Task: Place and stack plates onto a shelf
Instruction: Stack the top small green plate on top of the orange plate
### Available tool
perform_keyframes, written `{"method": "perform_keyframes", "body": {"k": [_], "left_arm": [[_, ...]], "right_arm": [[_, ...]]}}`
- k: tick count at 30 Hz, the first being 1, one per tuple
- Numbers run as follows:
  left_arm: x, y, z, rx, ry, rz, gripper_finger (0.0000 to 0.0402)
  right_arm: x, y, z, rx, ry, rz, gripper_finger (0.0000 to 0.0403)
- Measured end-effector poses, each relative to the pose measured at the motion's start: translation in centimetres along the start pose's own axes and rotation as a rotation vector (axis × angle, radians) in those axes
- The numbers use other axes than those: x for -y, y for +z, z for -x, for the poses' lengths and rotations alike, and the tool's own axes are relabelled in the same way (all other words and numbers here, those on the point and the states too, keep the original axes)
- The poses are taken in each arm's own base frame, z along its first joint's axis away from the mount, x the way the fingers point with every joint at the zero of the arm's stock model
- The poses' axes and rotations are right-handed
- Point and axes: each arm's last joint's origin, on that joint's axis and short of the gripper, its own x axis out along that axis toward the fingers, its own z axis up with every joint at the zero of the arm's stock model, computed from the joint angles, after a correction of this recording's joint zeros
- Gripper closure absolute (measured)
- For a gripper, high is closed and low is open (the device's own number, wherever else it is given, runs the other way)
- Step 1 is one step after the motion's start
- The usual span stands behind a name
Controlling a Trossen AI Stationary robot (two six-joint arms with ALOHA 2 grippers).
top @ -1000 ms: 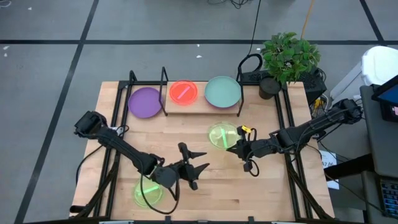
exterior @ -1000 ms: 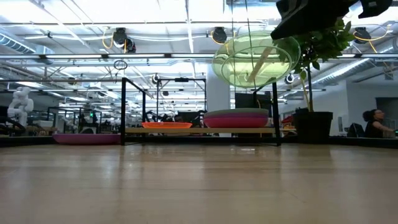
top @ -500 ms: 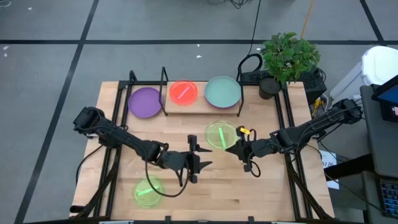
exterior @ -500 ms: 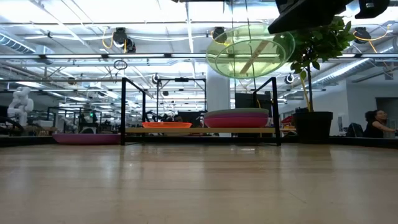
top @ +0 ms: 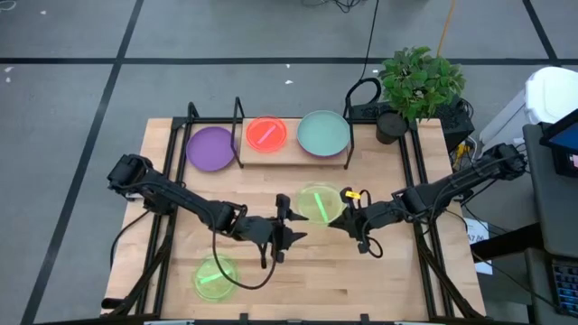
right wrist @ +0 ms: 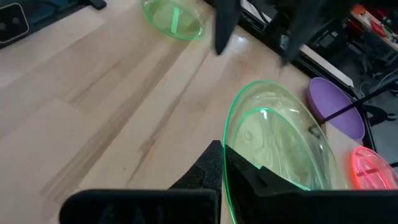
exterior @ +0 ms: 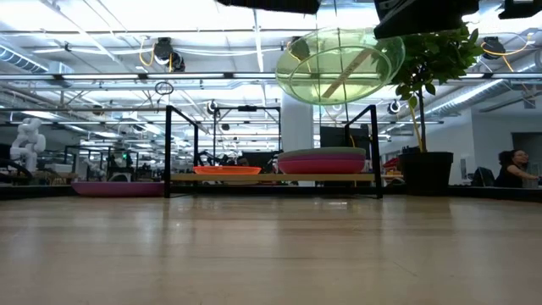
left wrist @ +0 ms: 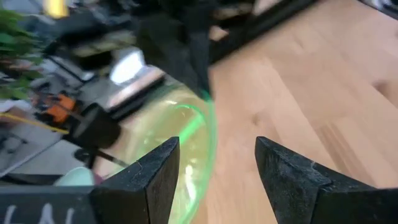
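My right gripper [top: 341, 215] is shut on a translucent green plate [top: 316, 200] and holds it in the air over the table's middle. My left gripper [top: 291, 224] stands open just left of that plate. Its fingers [left wrist: 149, 180] point at the plate's rim [left wrist: 205, 124] with a gap in between. A second green plate [top: 215, 276] lies flat near the table's front left. On the shelf [top: 289, 152] at the far side rest a red plate [top: 266, 134] and a teal plate [top: 322, 133]. A purple plate [top: 210, 147] lies on the table left of the shelf. My right gripper pinches the green plate's rim [right wrist: 231, 163] between its two shut fingers, on the side toward the table's right. The fingers come from the table's right, slanting a little downward. The plate [exterior: 339, 68] is lifted clear of the table and hangs tilted.
A potted plant [top: 417, 86] stands at the far right corner beside cables. Black frames [top: 239, 122] rise at the shelf's ends. Bare wood lies between the shelf and the grippers and along the front right.
My left gripper has shifted a little and sunk slightly beside the held plate, rolling as it went; it stayed open. The front-left green plate now lies uncovered. My right gripper has rolled a little, and the held plate has tipped slightly.
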Motion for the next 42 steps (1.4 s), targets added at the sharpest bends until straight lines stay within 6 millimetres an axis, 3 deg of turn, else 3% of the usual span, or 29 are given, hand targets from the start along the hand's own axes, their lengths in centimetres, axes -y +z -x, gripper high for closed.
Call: {"method": "perform_keyframes", "body": {"k": [6, 22, 38, 42], "left_arm": [[0.0, -1.1, -0.2, -0.076, -0.062, -0.010, 0.0193], [-0.2, -1.5, -0.4, -0.104, -0.066, -0.024, 0.0317], [-0.8, -1.7, -1.0, -0.051, -0.146, -0.117, 0.0326], [-0.8, -1.7, -1.0, -0.043, -0.158, -0.122, 0.0353]], "right_arm": [[-0.1, 0.1, 0.0, 0.030, 0.057, -0.002, 0.0403], [-0.1, 0.2, 0.0, 0.039, 0.063, -0.012, 0.0403], [0.0, 0.2, 0.0, 0.048, 0.075, 0.002, 0.0403], [0.1, 0.2, -0.1, 0.045, 0.071, 0.000, 0.0403]]}}
